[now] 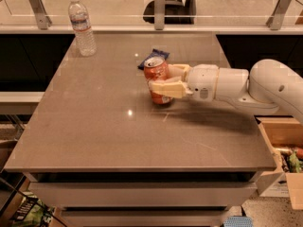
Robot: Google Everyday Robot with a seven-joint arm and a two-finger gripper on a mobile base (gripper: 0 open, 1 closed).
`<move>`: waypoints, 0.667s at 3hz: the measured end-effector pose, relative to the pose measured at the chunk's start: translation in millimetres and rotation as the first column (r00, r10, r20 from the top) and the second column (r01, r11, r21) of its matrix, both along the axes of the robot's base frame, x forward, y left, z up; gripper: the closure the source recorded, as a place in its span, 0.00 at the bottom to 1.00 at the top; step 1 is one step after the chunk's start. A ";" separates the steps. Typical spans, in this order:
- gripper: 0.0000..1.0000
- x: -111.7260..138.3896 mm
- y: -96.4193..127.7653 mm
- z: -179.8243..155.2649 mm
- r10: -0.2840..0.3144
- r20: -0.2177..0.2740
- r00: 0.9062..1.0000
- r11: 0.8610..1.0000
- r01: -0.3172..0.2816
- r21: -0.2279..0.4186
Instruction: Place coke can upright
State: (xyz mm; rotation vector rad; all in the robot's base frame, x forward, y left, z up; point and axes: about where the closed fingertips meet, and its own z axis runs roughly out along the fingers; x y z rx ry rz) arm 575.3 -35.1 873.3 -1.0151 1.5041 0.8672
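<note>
The coke can (156, 74) is red-orange with a silver top and stands close to upright near the middle of the grey table (104, 131), its base at the surface. My gripper (161, 78) reaches in from the right and is shut on the coke can. One cream finger (166, 88) crosses the can's front and the other lies behind it. The white arm (246, 84) stretches off to the right edge.
A flat dark-blue snack packet (152, 56) lies just behind the can. A clear water bottle (81, 27) stands at the table's far left corner. A glass rail with metal posts (160, 6) runs along the back. An open cardboard box (284, 141) sits at the right.
</note>
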 end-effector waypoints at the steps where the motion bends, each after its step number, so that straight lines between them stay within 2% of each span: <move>1: 1.00 0.0 0.0 -0.1 0.000 0.000 1.000 1.000 0.000 0.000; 2: 1.00 0.0 -0.2 -0.4 -0.001 -0.001 1.000 1.000 0.001 0.001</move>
